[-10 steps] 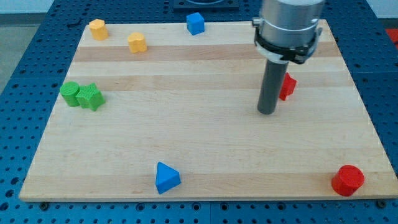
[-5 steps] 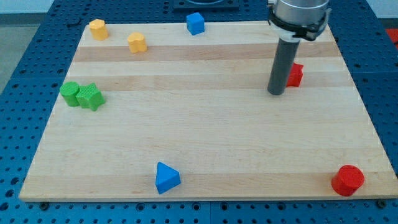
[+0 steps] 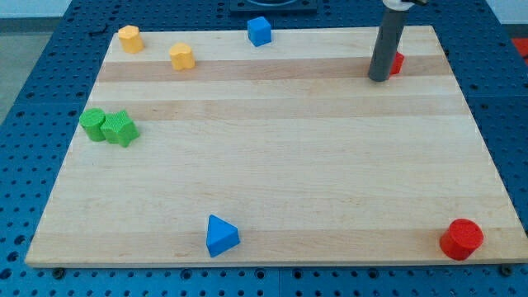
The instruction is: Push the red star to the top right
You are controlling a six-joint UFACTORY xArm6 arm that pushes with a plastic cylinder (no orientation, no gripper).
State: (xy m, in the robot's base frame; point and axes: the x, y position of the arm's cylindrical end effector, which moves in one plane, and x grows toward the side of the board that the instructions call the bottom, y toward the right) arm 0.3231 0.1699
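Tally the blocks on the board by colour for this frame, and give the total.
Red: 2, the red star mostly hidden behind my tip, and the red block at the view's bottom right.
Blue: 2, the blue cube and the blue triangle.
Green: 2, and, touching.
Yellow-orange: 2, and.
Total: 8

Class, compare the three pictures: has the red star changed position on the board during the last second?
Yes. The red star has slid toward the view's top and slightly right, nearer the board's top edge, mostly hidden behind my tip.
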